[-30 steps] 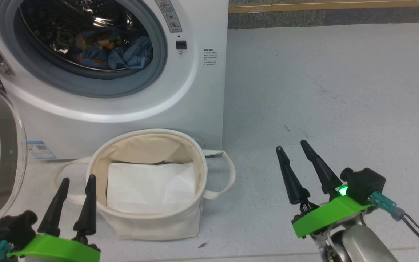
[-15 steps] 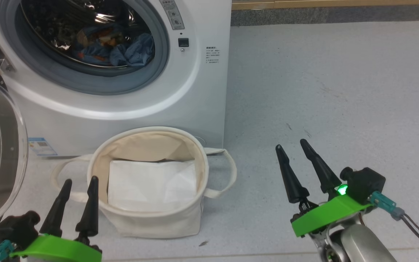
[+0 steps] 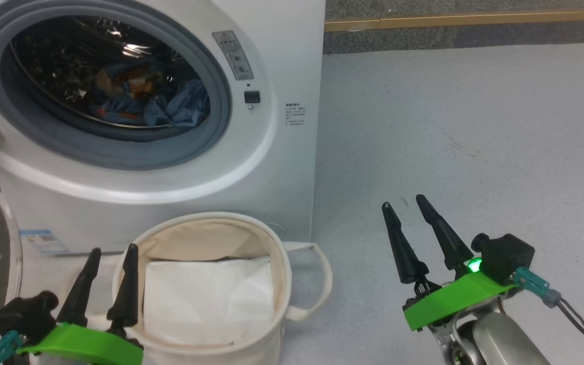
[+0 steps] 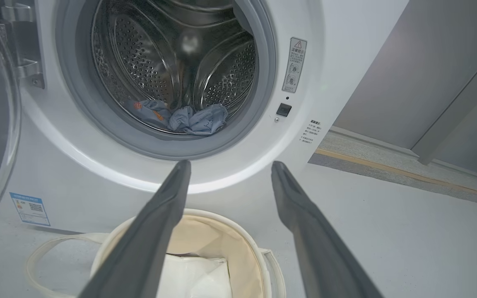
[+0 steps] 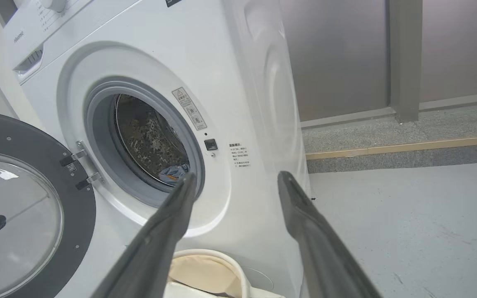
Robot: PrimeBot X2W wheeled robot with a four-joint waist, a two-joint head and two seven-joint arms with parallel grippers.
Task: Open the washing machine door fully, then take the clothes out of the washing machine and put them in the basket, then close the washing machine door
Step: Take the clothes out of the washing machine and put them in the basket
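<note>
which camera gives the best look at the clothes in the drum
Head view: it looks down into the washing machine, so the clothes show as a wide blue and orange heap. Left wrist view gives a smaller, flatter bunch; right wrist view, a sliver.

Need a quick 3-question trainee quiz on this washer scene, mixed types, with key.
1. True or false: the clothes lie in the basket.
2. What lies in the basket? A) a white sheet B) blue clothes C) shoes
3. How do the left gripper and right gripper stand, open or shut?
Key: 1 false, the clothes are inside the washing machine; 2 A; 3 both open.
</note>
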